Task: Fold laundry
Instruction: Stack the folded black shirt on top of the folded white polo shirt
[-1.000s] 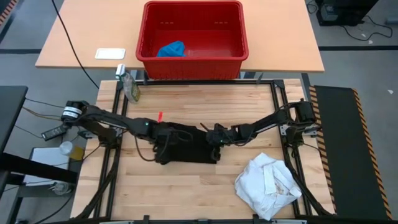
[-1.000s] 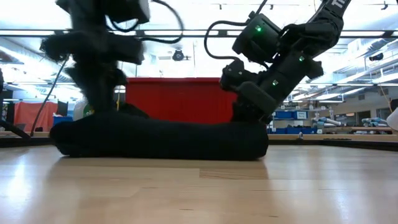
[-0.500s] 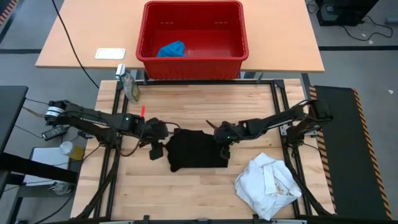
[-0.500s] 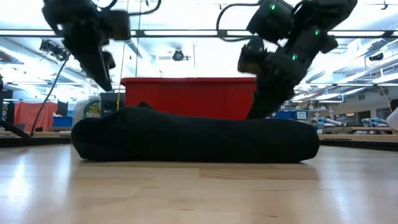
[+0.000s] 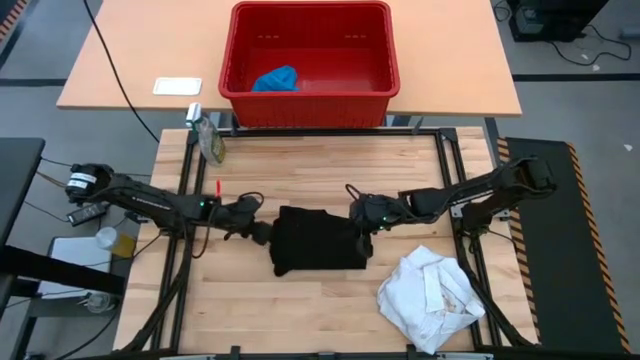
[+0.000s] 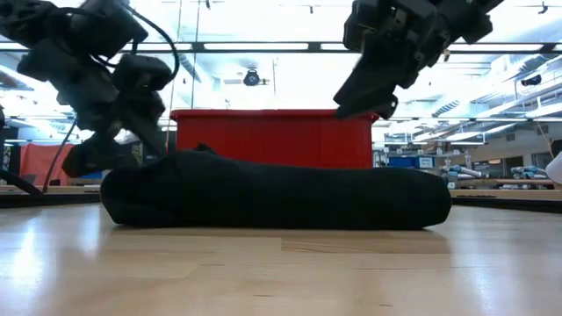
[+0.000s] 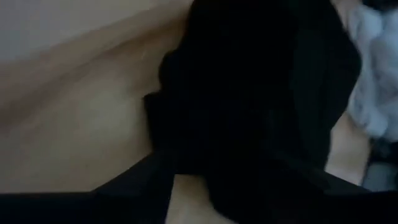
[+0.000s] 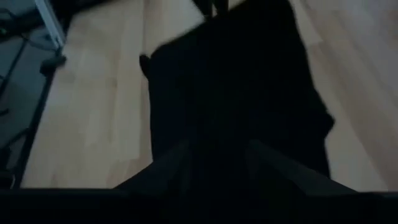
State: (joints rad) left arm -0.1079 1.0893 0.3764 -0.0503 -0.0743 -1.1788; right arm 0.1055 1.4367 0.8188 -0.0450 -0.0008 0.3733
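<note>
Item: white garment (image 5: 432, 296), crumpled at the near right of the desk (image 5: 300, 310), unfolded. Black garment (image 5: 318, 240), mid-desk, now a compact folded bundle; left pincer (image 5: 258, 232) and right pincer (image 5: 362, 215) have let go, lifted off either side, fingers parted, empty. Blue garment (image 5: 276, 79) waits in far red basket (image 5: 310, 104).

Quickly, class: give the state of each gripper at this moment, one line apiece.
Left gripper: open, at the left edge of the black garment, holding nothing.
Right gripper: open, at the garment's right edge, holding nothing.
</note>
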